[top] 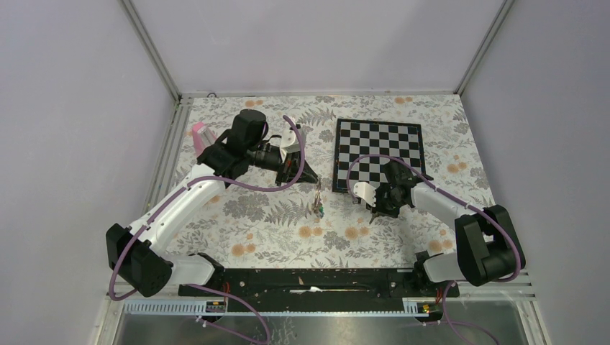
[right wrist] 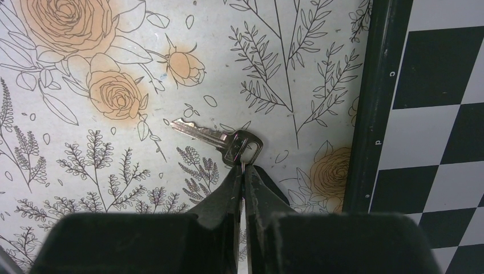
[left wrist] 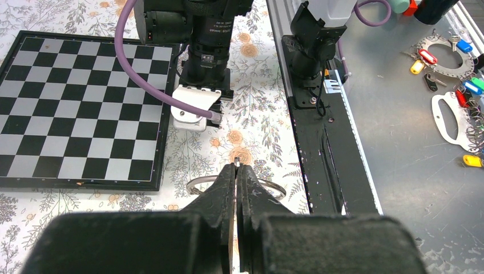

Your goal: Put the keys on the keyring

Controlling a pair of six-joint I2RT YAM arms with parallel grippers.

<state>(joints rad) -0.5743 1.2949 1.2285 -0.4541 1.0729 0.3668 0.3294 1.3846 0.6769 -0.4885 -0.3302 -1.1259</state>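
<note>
Right claw is closest to its cam. Both fingers are pressed together, and they look clamped on the round head of a key. That key lies flat on the flowery surface, near the chessboard edge, w/ its pointy end away from the claw. I think it's light, hard and thin, so it won't bend. But smooth metal is slippy, and it can twist in a small pinch. The head is the best spot to hold, as long as the hole is left free for the wire.

Left claw is squeezed together too, on a thin wire loop of the keyring. From the top cam the bunch hangs by that claw, near the middle of the surface, w/ a green tag at the bottom. I can't tell if the tags touch down. The wire looks springy and the tags may swing, so I'd go slow.

2nd key: can't find it. No box or bowl in view.
</note>
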